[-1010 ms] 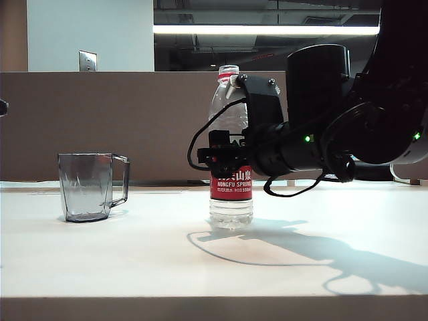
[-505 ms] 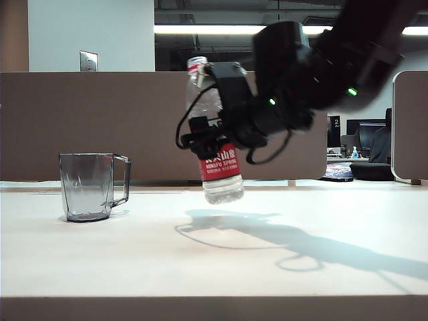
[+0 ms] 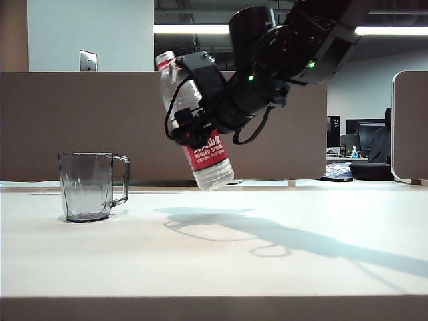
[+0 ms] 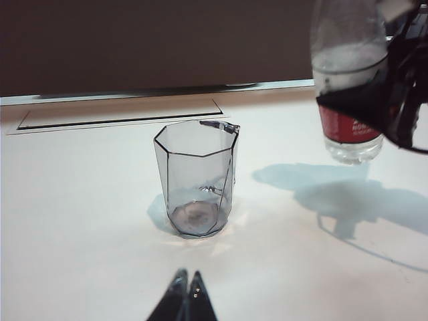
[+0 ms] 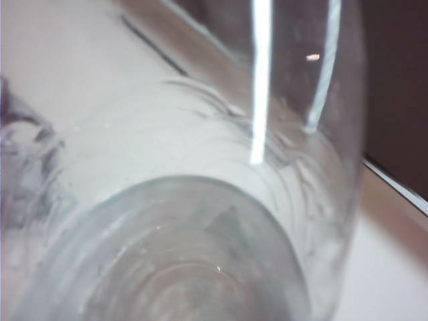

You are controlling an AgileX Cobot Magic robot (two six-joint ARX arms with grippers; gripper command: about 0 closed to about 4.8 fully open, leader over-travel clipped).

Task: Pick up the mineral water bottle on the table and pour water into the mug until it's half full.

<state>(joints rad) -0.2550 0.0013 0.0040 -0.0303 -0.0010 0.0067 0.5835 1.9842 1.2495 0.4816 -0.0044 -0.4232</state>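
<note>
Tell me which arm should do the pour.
Right. Its gripper already holds the mineral water bottle lifted and tilted toward the mug. The left gripper is shut and empty.

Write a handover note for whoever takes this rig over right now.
Right gripper: shut on the mineral water bottle, held clear of the table, tilted with its top toward the mug.
Left gripper: shut, empty, low over the table short of the mug.
Mug: upright on the table, no water visible inside.
Done: bottle picked up.
Left: bring the bottle over the mug, pour to half full.
</note>
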